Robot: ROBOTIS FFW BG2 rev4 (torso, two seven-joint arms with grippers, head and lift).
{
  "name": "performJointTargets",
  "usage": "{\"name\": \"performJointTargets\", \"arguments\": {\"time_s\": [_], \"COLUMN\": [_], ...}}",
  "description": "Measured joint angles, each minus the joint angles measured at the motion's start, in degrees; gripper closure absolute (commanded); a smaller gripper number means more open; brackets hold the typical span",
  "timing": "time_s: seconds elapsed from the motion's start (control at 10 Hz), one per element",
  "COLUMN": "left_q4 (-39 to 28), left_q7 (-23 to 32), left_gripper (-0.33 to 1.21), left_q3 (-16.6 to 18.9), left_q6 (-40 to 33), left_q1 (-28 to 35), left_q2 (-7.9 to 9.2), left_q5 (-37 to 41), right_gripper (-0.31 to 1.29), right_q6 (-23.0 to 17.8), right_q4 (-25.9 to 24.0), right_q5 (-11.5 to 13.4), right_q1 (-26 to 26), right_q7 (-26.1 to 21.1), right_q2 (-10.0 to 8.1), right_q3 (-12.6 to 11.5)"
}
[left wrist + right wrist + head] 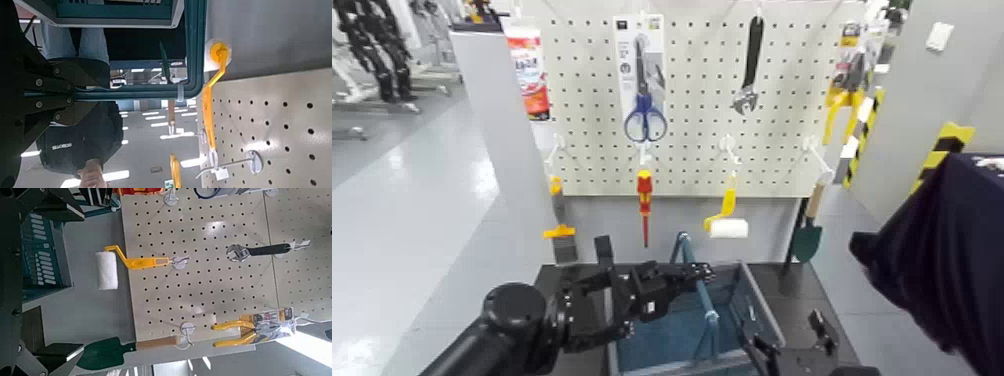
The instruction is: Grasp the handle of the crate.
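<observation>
The left gripper (700, 271) is clamped on the teal handle (704, 300), which arches upright over the blue-grey crate (672, 345) below the pegboard (692, 100). The right gripper (772, 350) waits beside the crate, fingers spread.

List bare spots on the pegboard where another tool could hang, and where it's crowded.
Free: the pegboard stretch between the scissors and the wrench, and the patch left of the scissors. Crowded: the lower row, with screwdriver, paint roller and trowel, plus the right edge by the pliers. Below, the left gripper sits at the crate handle.
</observation>
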Motion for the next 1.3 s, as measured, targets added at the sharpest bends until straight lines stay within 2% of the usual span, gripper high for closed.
{"name": "performJointTargets", "arguments": {"time_s": [0.7, 1.3], "left_q4": [-13.9, -24.6], "left_q7": [5.8, 11.3], "left_gripper": [1.18, 1.18], "left_q3": [4.4, 7.2], "left_q6": [3.4, 4.6], "left_q1": [7.7, 15.5], "left_q2": [3.29, 4.18], "left_q5": [0.9, 6.0], "right_gripper": [0.14, 0.14], "right_q6": [0.1, 0.2], "right_q4": [-0.1, -0.2], "right_q5": [0.4, 0.5], "right_q1": [0.4, 0.6], "right_q7": [-0.2, -0.2], "right_q2": [0.09, 0.00], "right_q3": [-0.5, -0.8]}}
